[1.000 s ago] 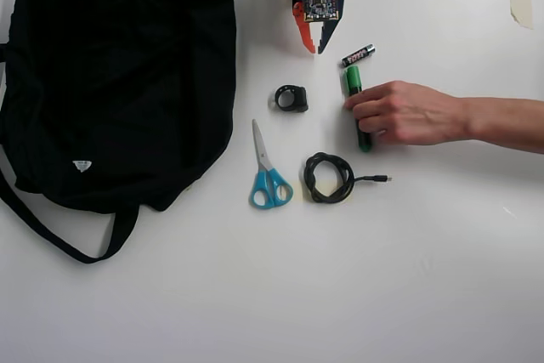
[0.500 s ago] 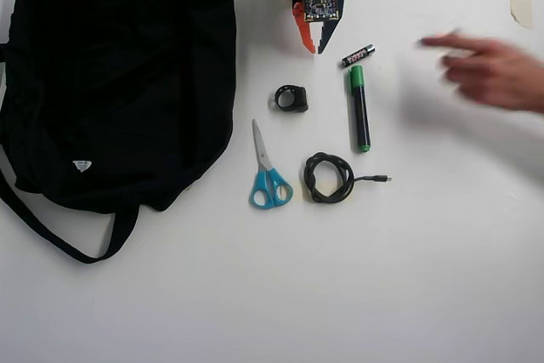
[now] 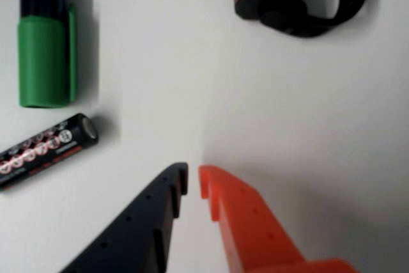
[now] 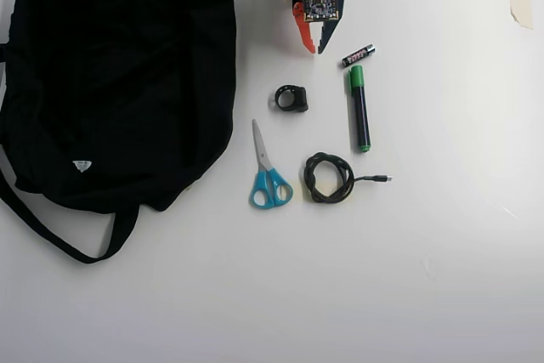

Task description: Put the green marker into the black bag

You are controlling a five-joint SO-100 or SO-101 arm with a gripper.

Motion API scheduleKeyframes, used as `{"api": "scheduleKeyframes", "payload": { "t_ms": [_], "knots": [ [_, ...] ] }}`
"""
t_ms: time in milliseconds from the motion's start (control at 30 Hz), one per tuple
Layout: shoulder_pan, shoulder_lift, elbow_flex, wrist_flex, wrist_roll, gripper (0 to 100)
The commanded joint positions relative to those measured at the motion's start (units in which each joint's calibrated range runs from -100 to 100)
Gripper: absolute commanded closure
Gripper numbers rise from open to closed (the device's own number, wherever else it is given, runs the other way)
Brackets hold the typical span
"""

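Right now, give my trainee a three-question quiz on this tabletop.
1. True or false: the green marker lies inside the black bag.
2. In the overhead view, which item lies nearest the marker's green cap? A) the scissors B) the battery C) the coiled cable
3. Fill in: the gripper holds ____.

Key
1. False; it lies on the white table, well right of the bag.
2. B; the battery sits just beyond the cap in both views.
3. Nothing; the wrist view shows its fingertips nearly together over bare table.
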Motion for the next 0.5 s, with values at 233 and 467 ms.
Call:
{"api": "scheduleKeyframes", "payload": {
  "t_ms": [233,467],
  "knots": [
    [0.3,-0.9,1.5,0.7,0.2,98],
    [0.3,-0.9,1.5,0.7,0.2,98]
  ]
}}
